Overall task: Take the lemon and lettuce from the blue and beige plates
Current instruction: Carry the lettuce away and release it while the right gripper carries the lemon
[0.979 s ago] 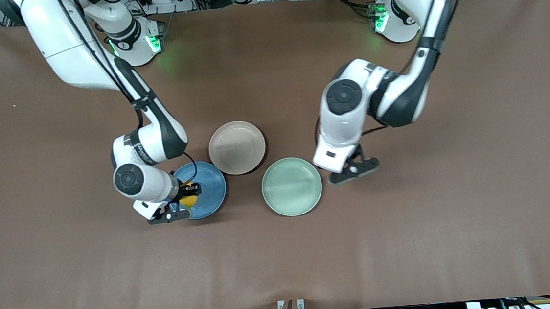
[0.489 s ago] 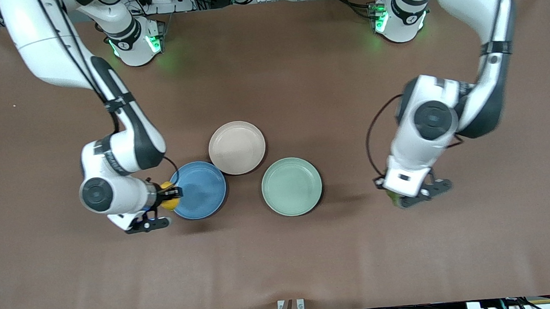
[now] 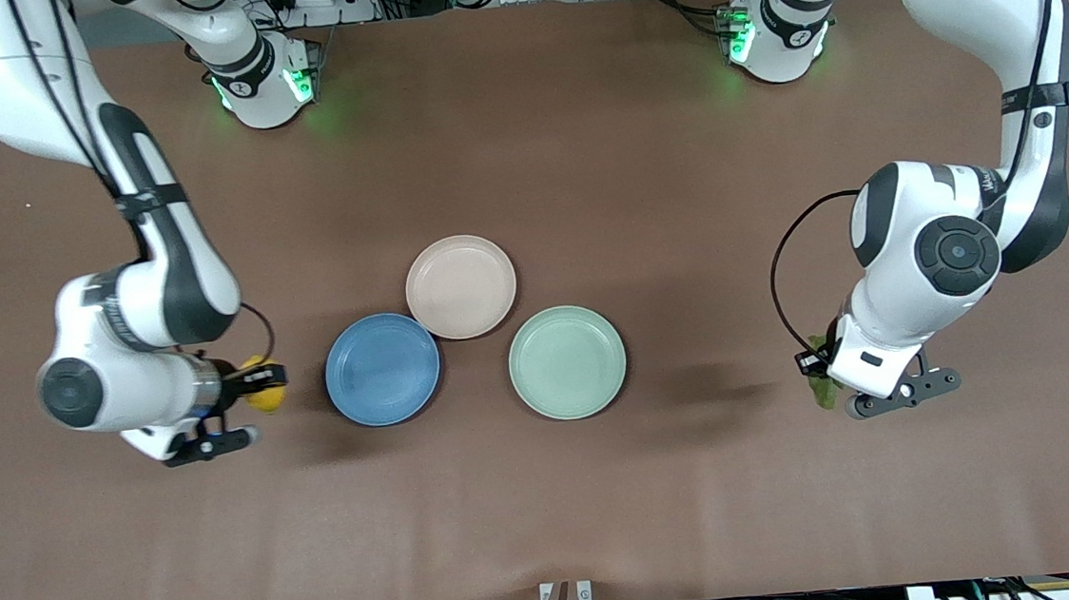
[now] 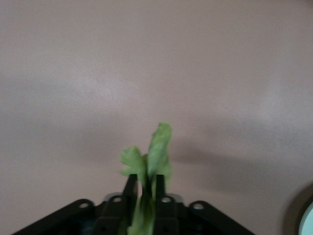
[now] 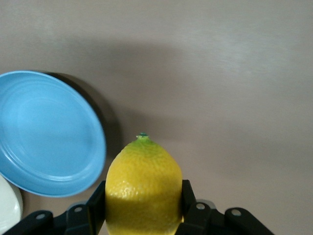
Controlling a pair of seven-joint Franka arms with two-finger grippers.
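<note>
Carrying is the step: the lemon (image 3: 264, 396) is pinched by the right gripper (image 3: 254, 395) at mid-left, while the left gripper (image 3: 825, 374) at lower right is opening to let the lettuce go. Both plates, blue (image 3: 383, 369) and beige (image 3: 460, 287), are bare; gentle setting-down is probably needed next.

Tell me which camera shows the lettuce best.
The left wrist view: the lettuce stands up between the left gripper's opening fingers, over bare table. In the front view only a green scrap peeks out beside the arm. The right wrist view shows none.
</note>
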